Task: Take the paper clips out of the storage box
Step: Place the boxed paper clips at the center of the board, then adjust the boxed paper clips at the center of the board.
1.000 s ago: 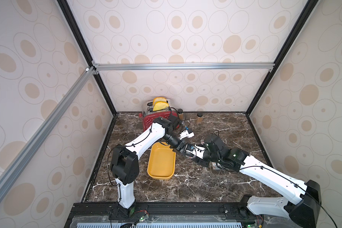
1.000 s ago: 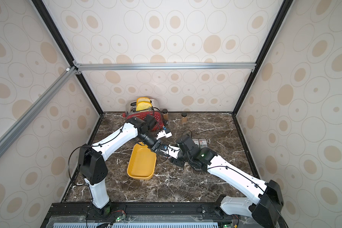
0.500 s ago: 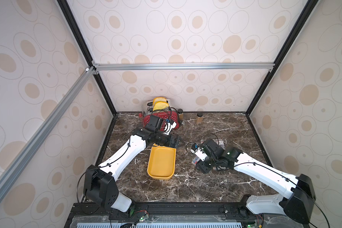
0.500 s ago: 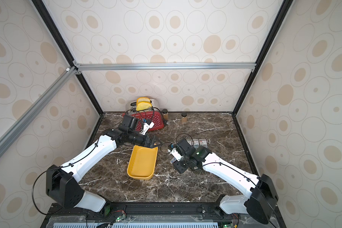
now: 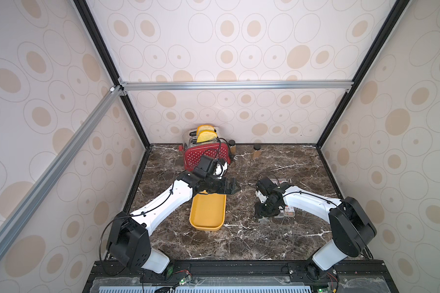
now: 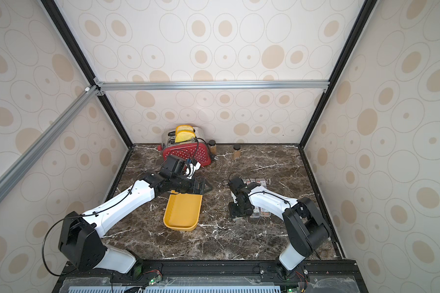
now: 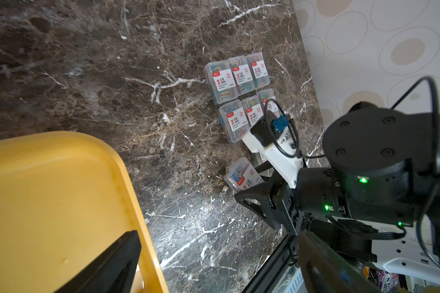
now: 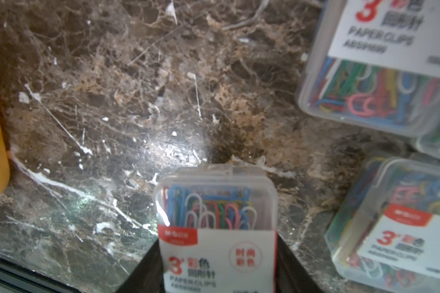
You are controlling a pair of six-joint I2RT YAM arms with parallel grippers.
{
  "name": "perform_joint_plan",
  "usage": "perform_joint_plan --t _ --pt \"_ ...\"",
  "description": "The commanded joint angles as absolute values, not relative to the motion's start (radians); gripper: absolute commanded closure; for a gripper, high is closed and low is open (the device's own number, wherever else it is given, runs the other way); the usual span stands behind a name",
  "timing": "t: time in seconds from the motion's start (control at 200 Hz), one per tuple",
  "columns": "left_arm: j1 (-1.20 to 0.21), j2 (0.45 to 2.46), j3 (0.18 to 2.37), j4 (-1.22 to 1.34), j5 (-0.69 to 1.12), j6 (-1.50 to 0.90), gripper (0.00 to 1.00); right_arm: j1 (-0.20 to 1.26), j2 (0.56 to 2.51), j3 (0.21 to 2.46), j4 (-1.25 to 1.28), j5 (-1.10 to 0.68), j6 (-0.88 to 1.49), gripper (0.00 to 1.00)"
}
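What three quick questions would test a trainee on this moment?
1. True or false: the left gripper holds something.
2. The right gripper is shut on: A a jar, B a case of paper clips, C a slice of bread.
3. Fill in: the other cases lie on the robot's ___ side of the yellow tray.
Key: 1 false; 2 B; 3 right.

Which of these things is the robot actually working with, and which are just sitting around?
Job: clip cases; the clip case in the right gripper; yellow tray.

Lying about: red toaster with toast; two jars.
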State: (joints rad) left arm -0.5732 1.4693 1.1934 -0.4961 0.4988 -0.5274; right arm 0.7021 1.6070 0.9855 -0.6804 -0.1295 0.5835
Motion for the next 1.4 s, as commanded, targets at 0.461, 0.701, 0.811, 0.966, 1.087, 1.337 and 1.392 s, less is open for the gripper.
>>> perform_joint_plan --t 0.461,0.701,0.811,0.966,1.087,1.337,1.392 --pt "-0.593 1.493 1.176 -0.432 0.512 -0.548 0.01 0.692 1.709 0.986 -0.708 -0.01 0.694 0.61" --pt "-0.596 1.509 1.174 -0.426 0.52 -0.546 0.01 0.692 1.702 0.994 -0.718 -0.033 0.688 0.39" --pt "-0.597 1.513 1.17 -0.424 0.519 -0.546 0.01 0.692 1.686 1.014 -0.739 -0.037 0.677 0.26" --pt "-0.601 1.513 1.159 -0.42 0.514 -0.548 0.01 0.692 1.633 1.047 -0.782 -0.025 0.662 0.21" --pt "-0.62 1.503 1.15 -0.43 0.496 -0.541 0.02 0.693 1.55 1.105 -0.857 0.003 0.637 0.22" --pt "-0.75 1.584 1.159 -0.467 0.436 -0.55 0.12 0.68 1.397 1.198 -1.02 0.13 0.566 0.14" --pt "-0.773 1.619 1.161 -0.469 0.42 -0.558 0.16 0.668 1.376 1.205 -1.035 0.13 0.551 0.11"
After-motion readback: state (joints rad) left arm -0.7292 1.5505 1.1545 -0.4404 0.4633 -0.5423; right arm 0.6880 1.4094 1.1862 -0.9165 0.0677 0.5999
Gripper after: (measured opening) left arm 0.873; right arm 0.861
